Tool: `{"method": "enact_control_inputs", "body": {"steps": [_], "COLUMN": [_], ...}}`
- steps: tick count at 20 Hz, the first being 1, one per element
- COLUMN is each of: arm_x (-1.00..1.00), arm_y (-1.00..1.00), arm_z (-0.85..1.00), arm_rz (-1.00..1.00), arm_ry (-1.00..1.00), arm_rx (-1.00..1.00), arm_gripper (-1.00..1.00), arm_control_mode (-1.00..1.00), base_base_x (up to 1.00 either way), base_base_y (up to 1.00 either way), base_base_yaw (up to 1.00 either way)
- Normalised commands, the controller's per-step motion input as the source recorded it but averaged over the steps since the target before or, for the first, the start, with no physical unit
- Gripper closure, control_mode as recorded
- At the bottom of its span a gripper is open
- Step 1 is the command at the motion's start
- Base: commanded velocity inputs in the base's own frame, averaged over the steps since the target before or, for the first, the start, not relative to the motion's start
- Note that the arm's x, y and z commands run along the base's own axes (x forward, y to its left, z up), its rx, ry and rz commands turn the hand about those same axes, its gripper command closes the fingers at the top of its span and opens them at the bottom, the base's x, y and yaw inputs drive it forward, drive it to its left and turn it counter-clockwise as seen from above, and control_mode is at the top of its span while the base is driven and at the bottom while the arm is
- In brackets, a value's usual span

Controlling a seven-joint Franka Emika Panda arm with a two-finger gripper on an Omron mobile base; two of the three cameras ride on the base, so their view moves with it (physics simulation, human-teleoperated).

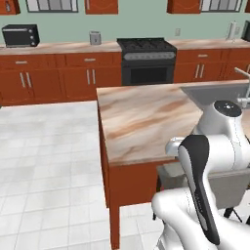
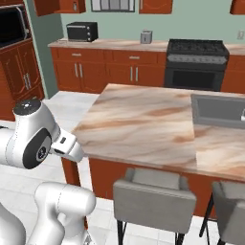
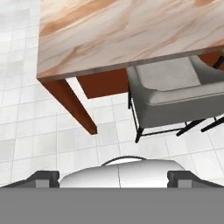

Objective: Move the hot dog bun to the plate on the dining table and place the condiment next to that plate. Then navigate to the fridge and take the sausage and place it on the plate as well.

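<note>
In the left base view, a black toaster oven (image 1: 20, 35) sits at the upper left of the frame on the back table (image 1: 58, 47), above red-brown cabinets (image 1: 58, 75). Right of it stands a small grey toaster (image 1: 94, 37), then a black stove (image 1: 147, 61) at upper centre. The dining table (image 1: 141, 119) fills the middle of the frame, its marbled top bare where it shows, with a grey sink (image 1: 215, 93) inset at its right end and a white tap (image 1: 242, 73) at the right edge. White tiled floor (image 1: 49, 161) covers the left and lower left. The arm (image 1: 210, 166) rises at the lower right, in front of a grey chair (image 1: 171, 176).

In the right base view the arm (image 2: 33, 139) stands at the lower left. The dining table spreads across the centre, the sink in its right part, and two grey chairs (image 2: 153, 196) are tucked under its near edge at the lower middle and lower right.

In the hand view, the table's corner sits at the upper left, one red-brown leg (image 3: 72, 107) running down to the floor, and a grey chair is at the right. The pincer (image 3: 113, 177) is at the bottom of the frame, its two dark fingertips (image 3: 43, 177) far apart at the lower left and lower right, spread wide with nothing between them.
</note>
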Motion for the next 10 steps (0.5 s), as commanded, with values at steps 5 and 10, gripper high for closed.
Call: {"method": "enact_control_inputs", "body": {"steps": [5,10], "arm_x": [0.0,0.0], "arm_y": [0.0,0.0], "arm_z": [0.0,0.0], "arm_rz": [0.0,0.0], "arm_ry": [0.0,0.0], "arm_rx": [0.0,0.0], "arm_gripper": [-1.0,-1.0], "arm_control_mode": [1.0,1.0], "base_base_x": [0.02,0.22], "base_base_y": [1.0,1.0], "base_base_yaw": [-0.04,-0.08]}}
